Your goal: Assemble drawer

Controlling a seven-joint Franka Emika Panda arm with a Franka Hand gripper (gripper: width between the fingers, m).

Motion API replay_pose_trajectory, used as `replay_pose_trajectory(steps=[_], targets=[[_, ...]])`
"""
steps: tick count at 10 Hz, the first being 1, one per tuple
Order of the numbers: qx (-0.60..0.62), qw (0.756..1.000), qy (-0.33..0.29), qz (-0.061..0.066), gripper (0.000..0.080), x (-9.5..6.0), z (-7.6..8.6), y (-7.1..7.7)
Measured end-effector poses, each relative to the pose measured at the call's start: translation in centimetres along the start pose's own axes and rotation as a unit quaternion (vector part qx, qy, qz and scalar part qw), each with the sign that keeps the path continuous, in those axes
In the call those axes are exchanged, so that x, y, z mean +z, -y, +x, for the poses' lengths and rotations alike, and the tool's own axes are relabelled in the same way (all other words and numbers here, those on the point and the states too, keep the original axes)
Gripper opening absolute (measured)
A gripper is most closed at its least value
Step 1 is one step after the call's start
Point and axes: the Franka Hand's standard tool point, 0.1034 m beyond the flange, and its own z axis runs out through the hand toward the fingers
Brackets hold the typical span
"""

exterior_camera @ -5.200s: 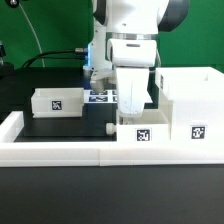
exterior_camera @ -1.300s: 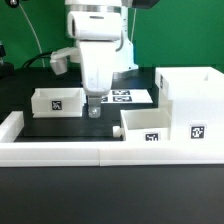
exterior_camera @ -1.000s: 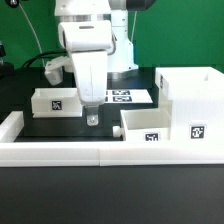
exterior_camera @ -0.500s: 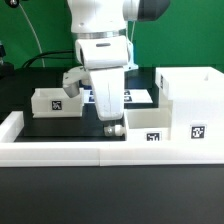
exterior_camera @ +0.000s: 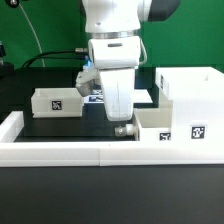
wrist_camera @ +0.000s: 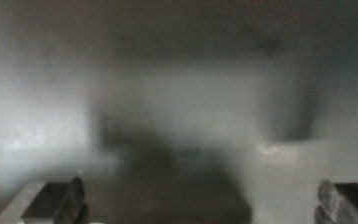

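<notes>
The tall open-fronted box shell (exterior_camera: 192,92) stands at the exterior view's right, with a tag on its front. One small tray (exterior_camera: 56,101) sits at the left on the black table. The second small tray (exterior_camera: 158,124) lies against the shell's left side, and its left end is in view beside my hand. My gripper (exterior_camera: 123,127) is low at that tray's left end. In the blurred wrist view my gripper (wrist_camera: 206,205) has its fingers (wrist_camera: 60,200) far apart with nothing between them; it is open.
A low white border wall (exterior_camera: 70,151) runs along the front and up the left side. The marker board (exterior_camera: 95,97) lies behind my arm, mostly covered. Cables and dark equipment stand at the back left.
My gripper swung from the left tray's side rightward and down to the second tray's left end. That tray's tag now sits further right, closer to the shell.
</notes>
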Motion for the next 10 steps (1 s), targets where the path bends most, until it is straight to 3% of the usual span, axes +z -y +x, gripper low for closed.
replay_pose_trajectory(steps=[5,9,10], targets=[[0.018,1.0,-0.002,-0.002,0.0649,-0.3,3.0,-1.1],[0.019,1.0,-0.002,-0.002,0.0649,-0.5,3.2,-1.3],[0.012,1.0,-0.001,-0.005,0.0649,-0.4,2.6,-1.2]])
